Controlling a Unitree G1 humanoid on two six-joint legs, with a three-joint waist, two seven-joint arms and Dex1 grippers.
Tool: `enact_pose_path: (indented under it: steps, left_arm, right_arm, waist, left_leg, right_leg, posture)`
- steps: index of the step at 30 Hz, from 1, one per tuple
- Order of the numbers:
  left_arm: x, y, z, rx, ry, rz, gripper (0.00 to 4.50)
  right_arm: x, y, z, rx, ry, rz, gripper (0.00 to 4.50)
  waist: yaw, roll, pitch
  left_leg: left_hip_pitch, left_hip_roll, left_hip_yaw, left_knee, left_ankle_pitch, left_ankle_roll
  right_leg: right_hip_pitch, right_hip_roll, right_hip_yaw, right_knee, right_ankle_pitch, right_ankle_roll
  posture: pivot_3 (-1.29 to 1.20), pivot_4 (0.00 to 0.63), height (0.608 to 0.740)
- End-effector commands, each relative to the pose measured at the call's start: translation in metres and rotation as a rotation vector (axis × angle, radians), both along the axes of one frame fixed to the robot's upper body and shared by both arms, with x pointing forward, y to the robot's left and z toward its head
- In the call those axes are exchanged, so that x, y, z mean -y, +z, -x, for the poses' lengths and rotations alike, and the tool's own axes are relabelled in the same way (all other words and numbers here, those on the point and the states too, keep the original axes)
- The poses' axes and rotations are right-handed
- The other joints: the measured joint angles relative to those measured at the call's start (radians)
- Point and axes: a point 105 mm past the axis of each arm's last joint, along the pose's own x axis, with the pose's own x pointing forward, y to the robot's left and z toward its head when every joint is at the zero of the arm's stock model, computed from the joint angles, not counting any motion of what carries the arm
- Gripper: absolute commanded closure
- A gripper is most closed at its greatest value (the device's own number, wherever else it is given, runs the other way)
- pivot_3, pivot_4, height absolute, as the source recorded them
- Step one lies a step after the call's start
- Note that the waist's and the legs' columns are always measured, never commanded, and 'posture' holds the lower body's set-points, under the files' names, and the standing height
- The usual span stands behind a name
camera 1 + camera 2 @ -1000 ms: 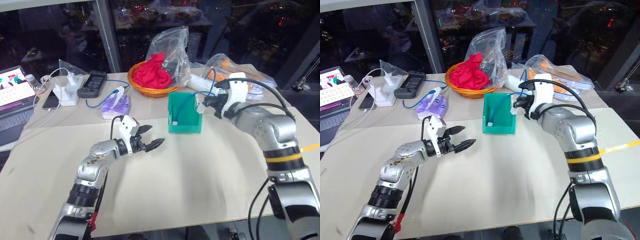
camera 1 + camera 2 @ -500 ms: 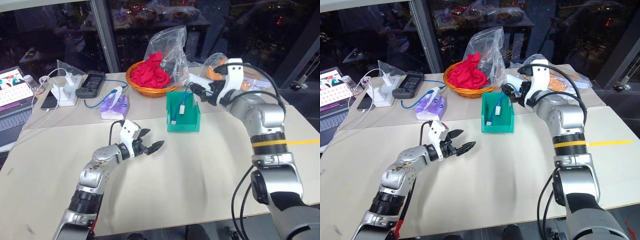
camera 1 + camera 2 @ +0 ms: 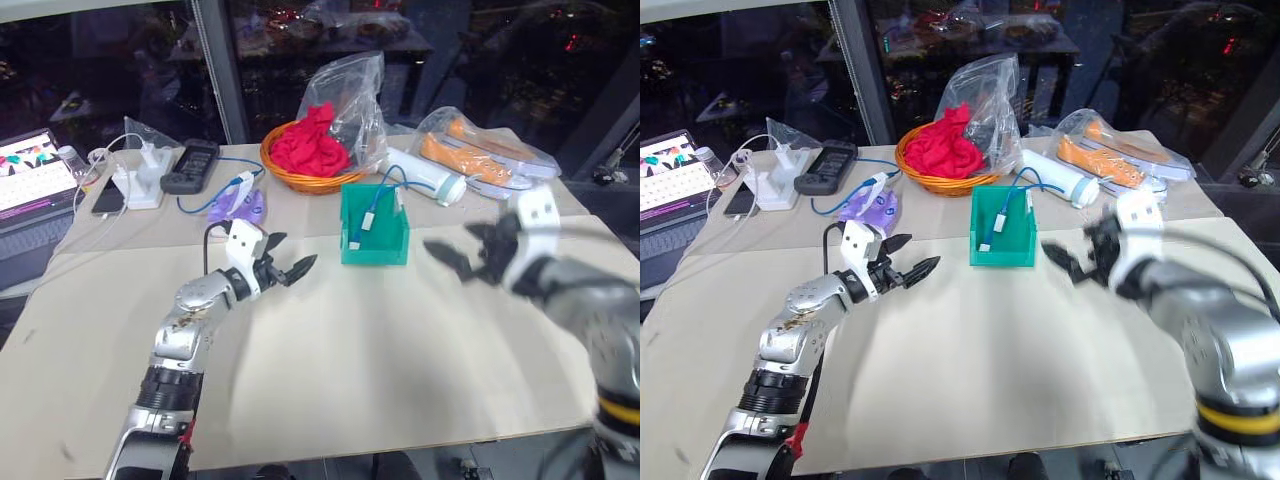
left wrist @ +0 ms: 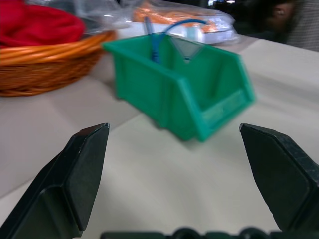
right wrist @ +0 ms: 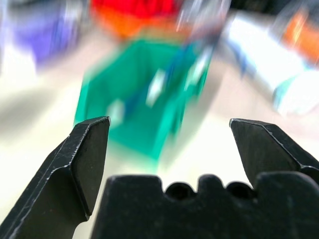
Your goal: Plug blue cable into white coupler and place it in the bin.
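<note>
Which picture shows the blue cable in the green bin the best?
The left eye view shows it best: the blue cable leans inside the bin, arching over the rim. The right eye view shows the same. The left wrist view catches just its top poking above the bin's back wall. The right wrist view is too blurred to tell it well.

Right tool lets go and pulls back

The right tool (image 3: 462,256) has opened and drawn away from the bin (image 3: 375,245), leaving the blue cable (image 3: 372,209) inside.
</note>
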Motion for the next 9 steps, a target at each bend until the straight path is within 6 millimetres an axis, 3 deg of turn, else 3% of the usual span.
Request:
enact_pose_path:
  steps: [1,9]
  left_arm:
    - [0.005,0.002,0.002,0.012,-0.029,0.0,0.0]
    - [-0.003,-0.003,0.004,0.014,-0.034,-0.021,0.0]
  right_arm:
    - [0.01,0.006,0.006,0.114,-0.045,0.092,0.05]
    - [0.02,-0.011,0.013,0.148,-0.096,0.062,0.05]
  waist:
    - [0.0,0.0,0.0]
    - [0.006,0.0,0.0]
  left_leg:
    - [0.001,0.0,0.002,0.0,0.0,0.001]
    - [0.005,0.004,0.002,0.005,0.0,0.0]
  right_leg:
    - [0.001,-0.001,0.001,-0.001,0.004,0.0]
    - [0.007,0.004,0.002,0.0,0.009,-0.003]
  posture:
    - [0.0,0.15,0.74]
    - [0.0,0.15,0.74]
